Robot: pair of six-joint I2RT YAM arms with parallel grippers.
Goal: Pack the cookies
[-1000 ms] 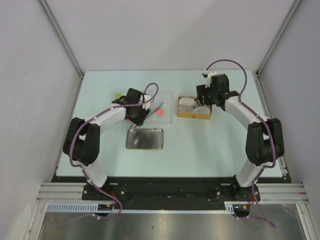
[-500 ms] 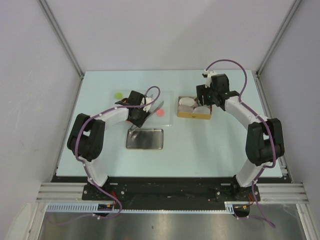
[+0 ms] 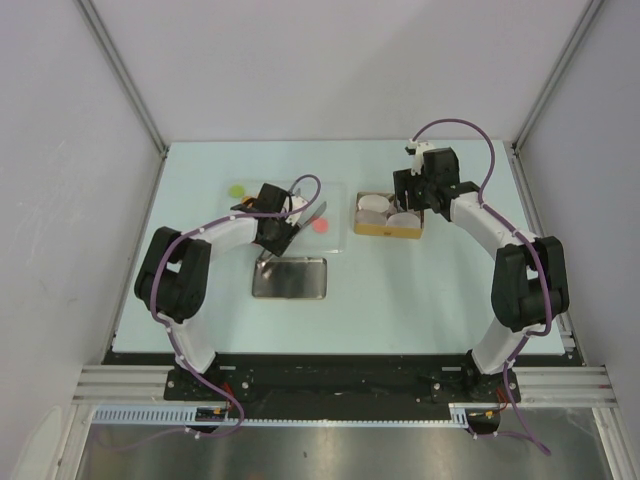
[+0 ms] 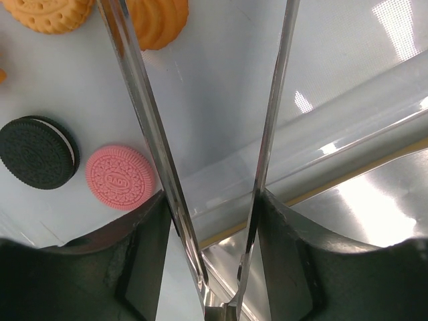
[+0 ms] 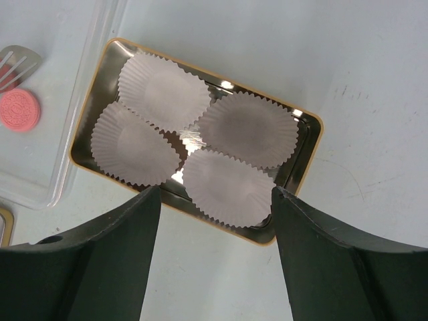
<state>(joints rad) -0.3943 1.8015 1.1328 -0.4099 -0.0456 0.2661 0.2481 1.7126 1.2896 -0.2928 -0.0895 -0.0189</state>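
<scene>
The cookies lie on a clear plastic tray (image 4: 221, 80): a pink one (image 4: 120, 177), a black one (image 4: 39, 152) and two orange ones (image 4: 157, 23) in the left wrist view. From above, the pink cookie (image 3: 320, 225) shows, and a green one (image 3: 236, 189) lies left of the arm. My left gripper (image 4: 212, 197) holds metal tongs (image 4: 144, 100), whose two arms stand apart with nothing between them, right of the pink cookie. My right gripper (image 5: 215, 189) hangs open and empty over the far right corner of a gold-rimmed tin (image 5: 304, 160).
The tin holds several white fluted paper cups (image 5: 164, 90). A shiny metal lid (image 3: 290, 277) lies on the table near the left gripper (image 3: 275, 222). The right gripper (image 3: 415, 190) sits over the tin (image 3: 372, 231). Grey walls close off both sides and the back.
The left arm has shifted a little to the right, uncovering the green cookie. The tongs' arms have spread slightly. The right arm has not moved.
</scene>
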